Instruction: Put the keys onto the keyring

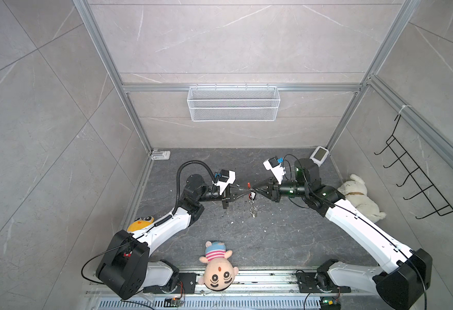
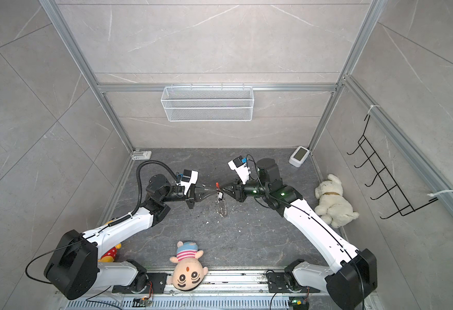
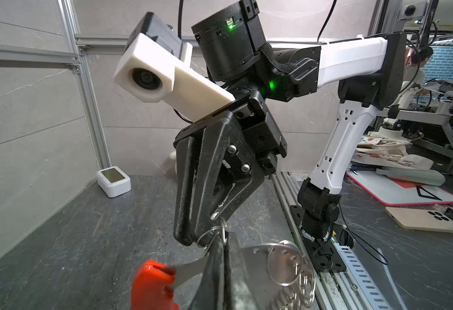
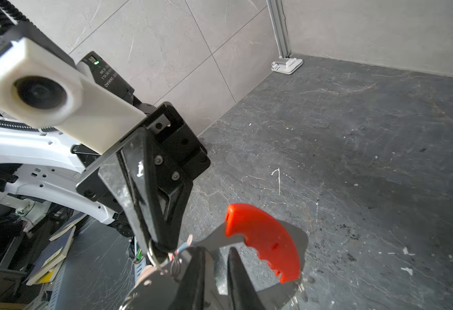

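Above the middle of the dark floor the two grippers meet tip to tip. My left gripper [image 1: 247, 191] [image 2: 215, 190] [image 3: 223, 257] is shut on the flat metal part of the keyring [image 3: 260, 257]. The keyring's red plastic segment [image 4: 265, 241] [image 1: 248, 184] sticks out to one side, and its small silver rings [image 3: 303, 284] [image 1: 252, 210] hang down on the other. My right gripper [image 1: 255, 191] [image 4: 216, 259] is at the same spot, jaws a narrow gap apart, with the plate showing behind the gap. A small dark piece [image 1: 252, 196] hangs there; I cannot tell whether it is the keys.
A plush doll [image 1: 217, 268] lies at the front rail, a white plush dog [image 1: 362, 198] by the right wall and a yellow plush [image 1: 139, 222] under the left arm. A wire basket [image 1: 233, 103] and black hook rack [image 1: 418, 179] hang on the walls. A small white device [image 1: 320, 155] stands back right.
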You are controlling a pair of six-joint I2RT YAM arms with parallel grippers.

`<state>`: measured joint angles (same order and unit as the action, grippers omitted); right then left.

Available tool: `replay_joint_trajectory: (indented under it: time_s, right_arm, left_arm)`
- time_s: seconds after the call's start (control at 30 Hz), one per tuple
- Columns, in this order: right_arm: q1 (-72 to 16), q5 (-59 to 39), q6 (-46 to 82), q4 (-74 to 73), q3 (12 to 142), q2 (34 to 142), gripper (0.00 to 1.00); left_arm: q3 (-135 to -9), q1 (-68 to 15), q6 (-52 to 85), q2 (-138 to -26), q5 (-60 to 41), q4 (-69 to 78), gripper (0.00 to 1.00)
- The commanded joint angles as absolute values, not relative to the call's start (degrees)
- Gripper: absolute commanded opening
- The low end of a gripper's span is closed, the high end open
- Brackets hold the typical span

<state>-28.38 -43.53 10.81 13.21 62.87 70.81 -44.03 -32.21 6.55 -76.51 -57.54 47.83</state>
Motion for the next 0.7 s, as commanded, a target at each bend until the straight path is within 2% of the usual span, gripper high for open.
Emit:
replay_joint_trajectory:
  time_s: [0.0, 0.3, 0.4, 0.67]
  right_arm:
    - [-28.9, -44.7, 11.8, 12.3, 61.6, 70.2, 0.19]
    - [-28.7, -35.3, 6.6, 21.4, 64.1, 62.1, 0.29]
    - [-28.6, -37.8, 7.2, 18.0, 64.3, 61.5, 0.3]
    - [-28.8, -43.8, 7.7, 13.3, 65.7, 69.0, 0.31]
  left_arm:
    - [-47.0, -31.8, 7.7, -76.8, -58.7, 53.8, 0.0]
    - [-46.8, -31.2, 11.6, -78.8, -58.5, 59.3, 0.0]
    - [-46.9, -31.1, 12.4, -79.3, -58.9, 60.2, 0.0]
    - [-47.6, -31.1, 15.6, -80.4, -60.1, 62.6, 0.0]
